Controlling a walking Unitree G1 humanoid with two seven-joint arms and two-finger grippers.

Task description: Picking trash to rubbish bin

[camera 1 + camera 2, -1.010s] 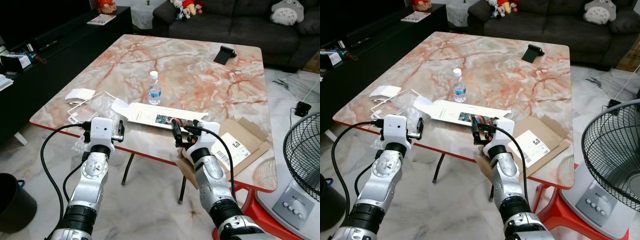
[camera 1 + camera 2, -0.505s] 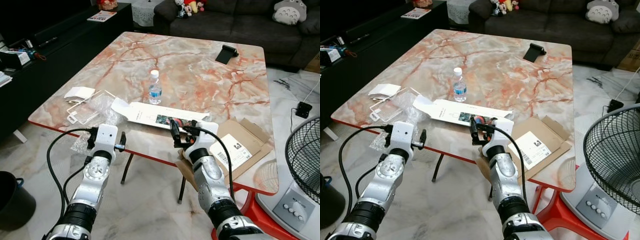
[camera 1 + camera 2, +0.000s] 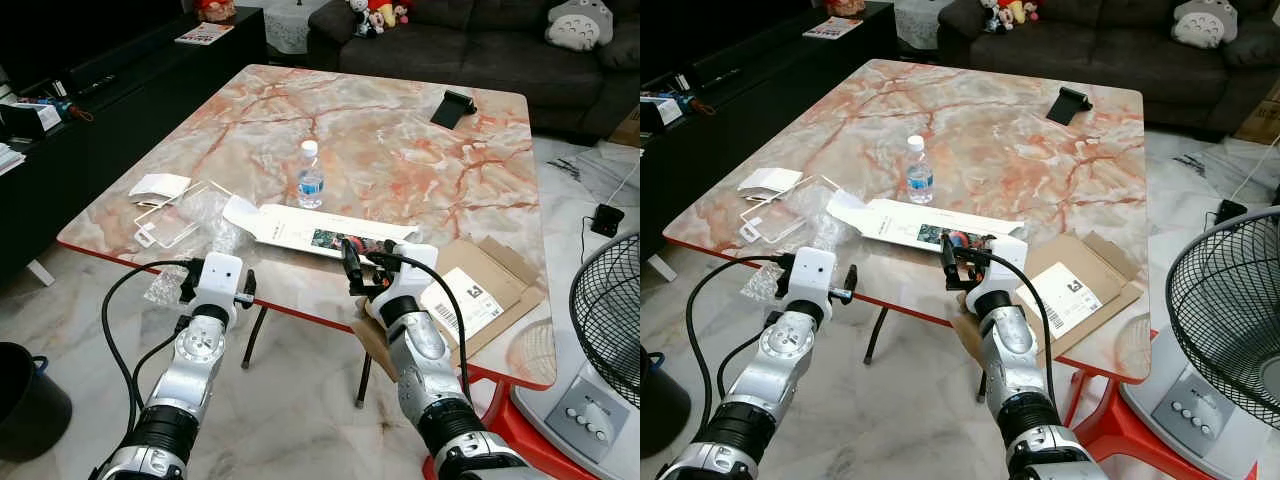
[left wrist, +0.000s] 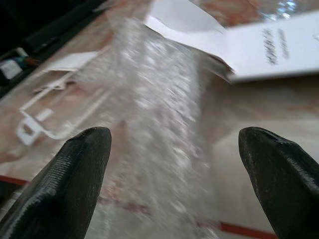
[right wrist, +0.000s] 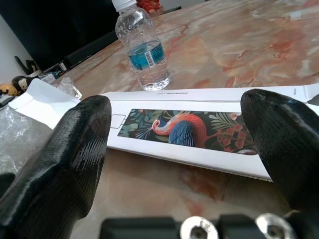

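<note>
1. Left eye view: I'm looking over a marble-topped desk [image 3: 400, 150] strewn with rubbish. The left tool [image 3: 220, 285] has moved downward over the last second, so it now hangs at the near edge just beside the crinkled clear plastic wrap [image 3: 200, 215]. To me that reads as the approach to a first pick, with nothing lifted yet. The right tool [image 3: 362, 268] has hardly moved and sits at the near end of the long white box [image 3: 320, 232]. A dark rubbish bin [image 3: 25, 400] stands on the floor well off to the robot's left; I cannot see inside it.

2. Right eye view: the same spread. A water bottle [image 3: 919, 172] stands upright just behind the white box, a flattened cardboard carton [image 3: 1080, 285] lies on the robot's right side of the desk, and a white plastic tray [image 3: 780, 205] rests next to the wrap.

3. Left wrist view: the left tool's two fingers [image 4: 75, 169] are spread wide with nothing between them, and the blurred plastic wrap lies straight ahead in the gap.

4. Right wrist view: the right tool's fingers [image 5: 75, 144] are likewise wide apart and empty, framing the box's bird-and-flower print, with the bottle beyond.
</note>
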